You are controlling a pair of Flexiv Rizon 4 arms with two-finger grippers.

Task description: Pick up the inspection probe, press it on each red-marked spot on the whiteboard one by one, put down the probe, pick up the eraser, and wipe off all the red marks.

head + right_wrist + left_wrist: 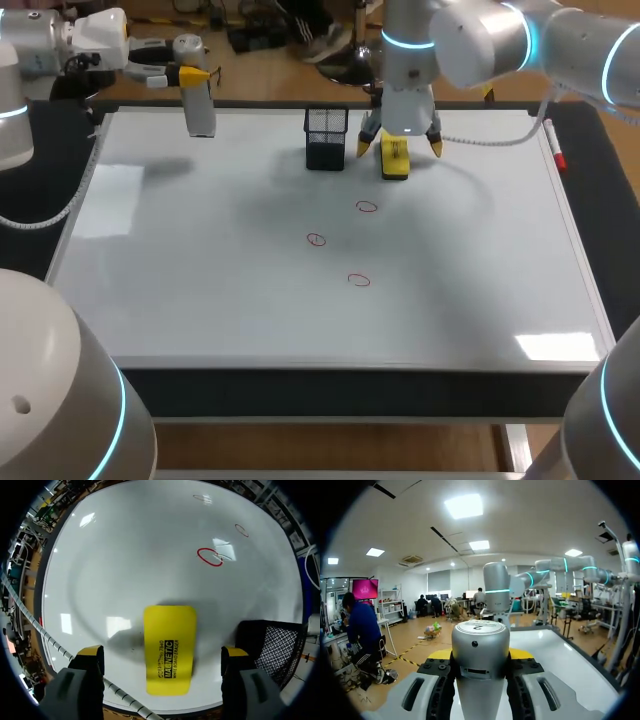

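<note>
- While the left gripper (192, 76) holds the inspection probe (200, 103) aloft over the far left corner of the whiteboard (200, 300), the step in hand looks to be the pick-up of the eraser (395, 157) by the right gripper (400, 147).
- In the left wrist view, the left gripper (480, 655) is clamped on the grey body of the probe (480, 645) from both sides. The probe is not set down anywhere, so I judge that step unfinished.
- The eraser (169, 650) lies flat on the board near its far edge, just beside a black mesh holder (326, 138).
- The right gripper (162, 652) hangs above the eraser with its fingers spread wide. One finger stands on either side of the yellow block with a clear gap to each, so it grips nothing.
- All three red marks (366, 207) sit unwiped in the middle of the board, nearer the camera than the eraser. One of them (210, 556) lies just ahead of the right gripper.
- The next move calls for lowering the right gripper until its tips flank the eraser's long sides, then closing across its width.
- The finger on the holder's side has little room, so the descent should be straight to avoid catching the mesh (272, 645).
</note>
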